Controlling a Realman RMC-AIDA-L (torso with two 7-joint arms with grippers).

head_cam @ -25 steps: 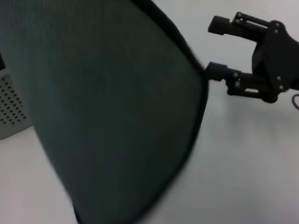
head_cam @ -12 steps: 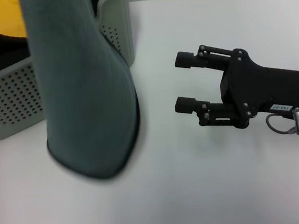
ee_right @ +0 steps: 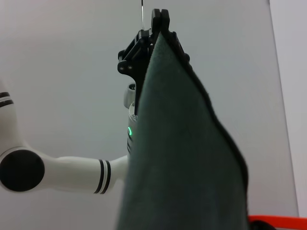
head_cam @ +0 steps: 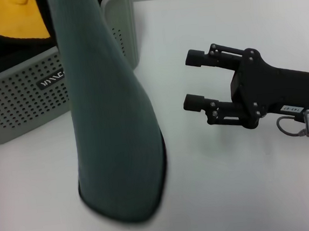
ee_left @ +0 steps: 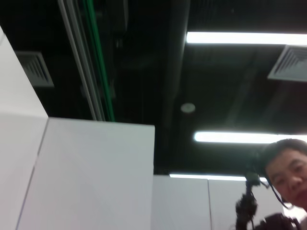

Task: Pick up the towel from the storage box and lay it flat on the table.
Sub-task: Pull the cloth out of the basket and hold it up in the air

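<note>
Towel [head_cam: 115,135] hanging from left pincer [ee_right: 159,17]

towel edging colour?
Black, a thin line round the dark grey-green towel; clearest along its lower edge in the head view.

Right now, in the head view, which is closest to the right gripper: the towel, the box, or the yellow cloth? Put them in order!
Measured from the right gripper, open over the table's right half:
1. The towel, hanging just to its left.
2. The box, farther left, behind the towel.
3. The yellow cloth, inside the box at the far left corner.
</note>
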